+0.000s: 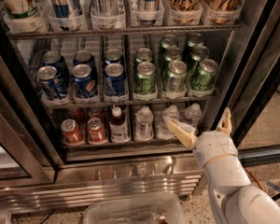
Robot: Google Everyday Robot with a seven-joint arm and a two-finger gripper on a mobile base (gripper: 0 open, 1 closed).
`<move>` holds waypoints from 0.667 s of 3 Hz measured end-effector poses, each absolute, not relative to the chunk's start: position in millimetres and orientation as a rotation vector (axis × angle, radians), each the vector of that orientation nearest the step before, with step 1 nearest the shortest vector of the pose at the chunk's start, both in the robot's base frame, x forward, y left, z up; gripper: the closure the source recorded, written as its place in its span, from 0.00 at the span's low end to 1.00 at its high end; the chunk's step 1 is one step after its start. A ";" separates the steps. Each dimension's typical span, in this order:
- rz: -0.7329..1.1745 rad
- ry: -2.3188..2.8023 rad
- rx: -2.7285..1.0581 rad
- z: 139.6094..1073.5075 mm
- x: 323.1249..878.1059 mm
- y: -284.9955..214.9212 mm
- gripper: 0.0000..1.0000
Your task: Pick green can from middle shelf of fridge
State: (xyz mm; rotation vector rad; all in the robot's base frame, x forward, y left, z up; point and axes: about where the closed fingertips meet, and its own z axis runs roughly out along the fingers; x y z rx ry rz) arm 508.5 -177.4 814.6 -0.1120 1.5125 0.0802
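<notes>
The fridge stands open before me, with a dark frame and a steel base. Its middle shelf holds short blue cans on the left and several green cans on the right. The nearest green can stands at the front right; others stand beside it. My gripper is below that shelf at the lower right, in front of the bottle rack. It is open and empty, one finger pointing left and the other upright.
Tall cans fill the top rack. The bottom rack holds red cans and small bottles. The dark door frame runs close on the right. A clear plastic bin sits on the floor below.
</notes>
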 end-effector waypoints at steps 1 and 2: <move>0.091 1.495 -0.156 813.5 509.7 -188.8 0.00; 0.095 1.467 -0.217 819.0 511.1 -192.3 0.00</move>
